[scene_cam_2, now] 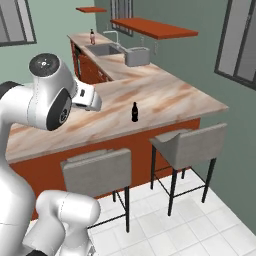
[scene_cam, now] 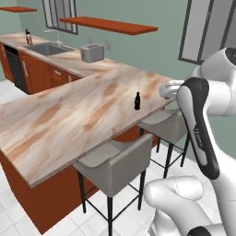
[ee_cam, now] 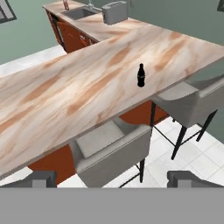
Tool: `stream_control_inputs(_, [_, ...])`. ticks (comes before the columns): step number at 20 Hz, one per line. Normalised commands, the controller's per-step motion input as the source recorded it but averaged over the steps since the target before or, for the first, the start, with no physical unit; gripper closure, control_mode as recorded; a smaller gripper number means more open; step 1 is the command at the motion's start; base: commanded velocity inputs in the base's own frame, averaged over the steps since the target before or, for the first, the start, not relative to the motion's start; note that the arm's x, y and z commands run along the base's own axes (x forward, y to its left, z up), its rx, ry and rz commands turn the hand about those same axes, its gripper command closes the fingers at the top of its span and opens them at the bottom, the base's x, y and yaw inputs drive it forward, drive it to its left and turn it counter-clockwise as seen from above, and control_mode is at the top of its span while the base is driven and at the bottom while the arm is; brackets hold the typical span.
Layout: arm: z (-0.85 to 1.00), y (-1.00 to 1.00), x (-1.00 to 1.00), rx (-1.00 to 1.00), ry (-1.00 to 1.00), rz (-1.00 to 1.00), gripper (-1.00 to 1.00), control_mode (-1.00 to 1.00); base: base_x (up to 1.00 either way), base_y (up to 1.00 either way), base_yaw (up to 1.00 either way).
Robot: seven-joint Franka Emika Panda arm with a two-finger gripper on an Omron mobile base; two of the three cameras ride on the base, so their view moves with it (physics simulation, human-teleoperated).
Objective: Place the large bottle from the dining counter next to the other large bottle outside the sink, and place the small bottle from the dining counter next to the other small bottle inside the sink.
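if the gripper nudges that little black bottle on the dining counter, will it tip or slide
The small bottle stands upright on a narrow base with a slim neck, so a push near the top would probably tip it, and on its side it could roll. The dining counter looks smooth and polished, so a low push likely slides it. It looks rigid, maybe glass, so possibly fragile near the edge.

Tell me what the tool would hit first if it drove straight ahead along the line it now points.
Probably the dining counter: the open tool looks down over a grey stool at its marbled top, left of the small bottle. Depth is unclear; the stool's back could come first.
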Motion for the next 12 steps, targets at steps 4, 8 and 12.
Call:
stream_control_inputs(4, [0.00,0.00,0.00,0.00,0.00,0.00,-1.00,1.00,0.09,-0.36,0.11])
stream_control_inputs(8, [0.00,0.00,0.00,0.00,0.00,0.00,-1.00,1.00,0.15,-0.28,0.20])
stream_control_inputs(12, [0.00,0.00,0.00,0.00,0.00,0.00,-1.00,1.00,0.16,-0.24,0.20])
